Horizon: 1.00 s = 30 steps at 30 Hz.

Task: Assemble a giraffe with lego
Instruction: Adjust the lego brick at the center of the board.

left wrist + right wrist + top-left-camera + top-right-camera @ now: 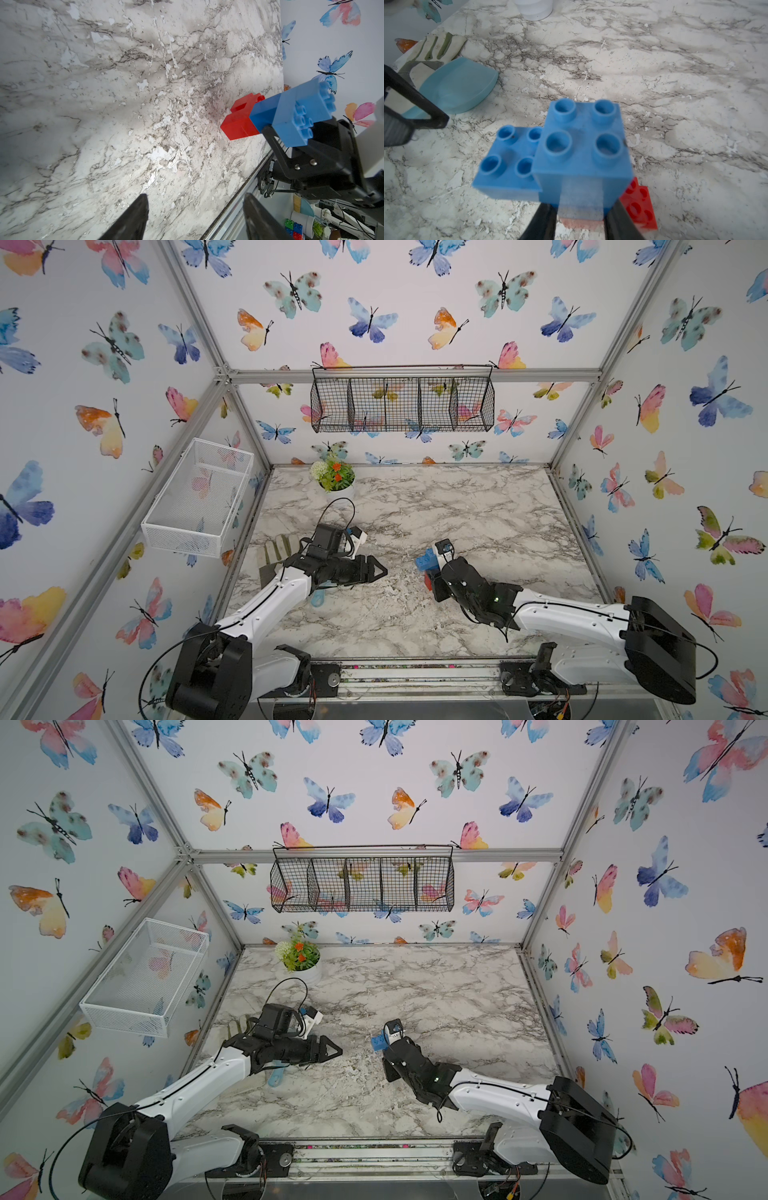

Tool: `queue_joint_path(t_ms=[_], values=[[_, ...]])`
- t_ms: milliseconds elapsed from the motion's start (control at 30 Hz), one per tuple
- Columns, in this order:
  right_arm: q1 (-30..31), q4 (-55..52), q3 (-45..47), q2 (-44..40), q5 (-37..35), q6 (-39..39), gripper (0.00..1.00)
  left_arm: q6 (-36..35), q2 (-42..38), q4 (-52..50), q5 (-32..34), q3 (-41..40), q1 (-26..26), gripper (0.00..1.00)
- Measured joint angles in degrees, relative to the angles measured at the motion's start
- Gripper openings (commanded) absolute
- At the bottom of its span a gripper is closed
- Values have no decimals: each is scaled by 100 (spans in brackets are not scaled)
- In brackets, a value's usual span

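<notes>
One giraffe (pixel 581 158) | held in right jaws | left jaws apart | mirror (pixel 460 87) clearest right wrist

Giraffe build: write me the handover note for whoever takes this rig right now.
Right gripper: shut on the blue neck of the giraffe, at the middle of the table.
Left gripper: open, empty, clear of the figure.
Done: red body and stepped blue neck are joined; no loose bricks show on the table.
Left: probably only set it down, release, see that it stands, and draw both arms back.

Blue-necked, red-bodied giraffe (pixel 581 158) held above table (pixel 675 62) in right gripper.
</notes>
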<state>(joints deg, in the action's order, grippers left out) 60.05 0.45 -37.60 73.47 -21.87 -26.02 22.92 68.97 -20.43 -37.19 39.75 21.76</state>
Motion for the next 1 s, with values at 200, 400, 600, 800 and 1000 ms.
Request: queue_joint_path(t_ms=[200, 400, 600, 800, 1000], values=[[0, -1296, -946, 341, -101, -177, 29, 0, 0, 0, -2, 0, 0, 72], [0, -2796, -2087, 828, -190, -472, 28, 0, -2, 0, -7, 0, 0, 72], [-2, -4100, -3095, 1274, -203, -741, 28, 0, -28, 0, -11, 0, 0, 72], [-120, -5195, -4162, 1860, -61, -966, 28, 2, -81, 0, -28, 0, 2, 72], [-533, -5886, -4824, 2323, 280, -999, 28, 2, -173, 2, -66, 0, 0, 72]])
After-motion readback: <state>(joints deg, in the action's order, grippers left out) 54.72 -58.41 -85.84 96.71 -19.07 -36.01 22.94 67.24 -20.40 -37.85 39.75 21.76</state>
